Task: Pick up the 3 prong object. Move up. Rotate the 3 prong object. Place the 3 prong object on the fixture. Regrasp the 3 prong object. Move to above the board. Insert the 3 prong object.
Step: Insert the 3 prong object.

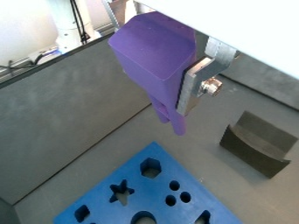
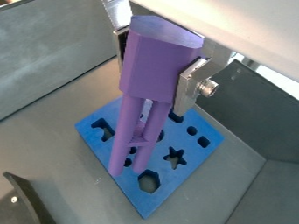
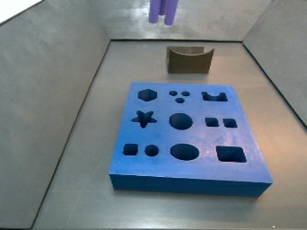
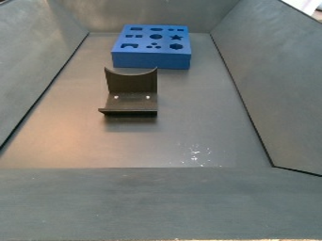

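Note:
My gripper point(image 2: 155, 66) is shut on the blocky base of the 3 prong object point(image 1: 156, 54), a light-purple piece hanging with its prongs pointing down. One silver finger point(image 1: 194, 84) presses its side in both wrist views. In a side view only the prong tips point(image 3: 164, 11) show, high up at the frame's top edge, beyond the fixture point(image 3: 188, 58). The dark notched fixture point(image 4: 130, 92) stands on the floor apart from the blue board point(image 3: 246, 137). Below the piece, the board point(image 2: 218, 145) with its cut-out holes lies flat.
Grey sloped walls enclose the floor on all sides point(image 4: 38, 85). The fixture point(image 1: 260, 140) sits beside the board's point(image 1: 100, 206) short end. Wet-looking specks mark the floor near the front point(image 4: 195, 151).

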Controlling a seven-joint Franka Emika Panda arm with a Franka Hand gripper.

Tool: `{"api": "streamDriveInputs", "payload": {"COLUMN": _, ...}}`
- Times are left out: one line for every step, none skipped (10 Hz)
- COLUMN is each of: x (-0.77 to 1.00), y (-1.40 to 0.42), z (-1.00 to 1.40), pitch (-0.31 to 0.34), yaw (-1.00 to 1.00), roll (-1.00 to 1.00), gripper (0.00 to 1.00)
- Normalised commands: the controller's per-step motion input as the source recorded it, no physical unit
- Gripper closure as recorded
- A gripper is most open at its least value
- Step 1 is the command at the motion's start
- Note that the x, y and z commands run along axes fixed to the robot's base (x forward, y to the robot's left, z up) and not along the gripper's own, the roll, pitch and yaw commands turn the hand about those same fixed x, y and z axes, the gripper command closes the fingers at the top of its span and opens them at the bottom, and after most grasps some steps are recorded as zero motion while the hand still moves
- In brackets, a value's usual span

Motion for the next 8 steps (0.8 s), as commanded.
{"api": "streamDriveInputs", "payload": {"x": 0.13, "y": 0.41, "z": -0.1, "pitch": -0.083, "yaw": 0.25, "roll": -0.5, "gripper": 1.0}}
{"api": "streamDriveInputs", "payload": {"x": 0.14, "y": 0.38, "z": -0.07, "pitch": -0.094, "yaw": 0.24, "roll": -0.5, "gripper": 1.0}}
{"api": "streamDriveInputs", "payload": {"x": 0.15, "y": 0.28, "z": -0.03, "pitch": -0.093, "yaw": 0.27, "roll": -0.5, "gripper": 1.0}}
{"api": "streamDriveInputs", "payload": {"x": 0.13, "y": 0.03, "z": -0.01, "pitch": -0.116, "yaw": 0.34, "roll": -0.5, "gripper": 1.0}}
{"api": "streamDriveInputs", "payload": {"x": 0.08, "y": 0.0, "z": -0.12, "pitch": -0.106, "yaw": 0.48, "roll": -0.44, "gripper": 1.0}}
{"api": "streamDriveInputs", "payload": {"x": 0.01, "y": 0.0, "z": -0.33, "pitch": -0.08, "yaw": 0.66, "roll": -0.36, "gripper": 1.0}}
{"api": "streamDriveInputs", "payload": {"x": 0.0, "y": -0.08, "z": -0.49, "pitch": -0.091, "yaw": 0.52, "roll": -0.28, "gripper": 1.0}}
{"api": "streamDriveInputs", "payload": {"x": 0.07, "y": -0.15, "z": -0.56, "pitch": -0.12, "yaw": 0.11, "roll": -0.24, "gripper": 1.0}}
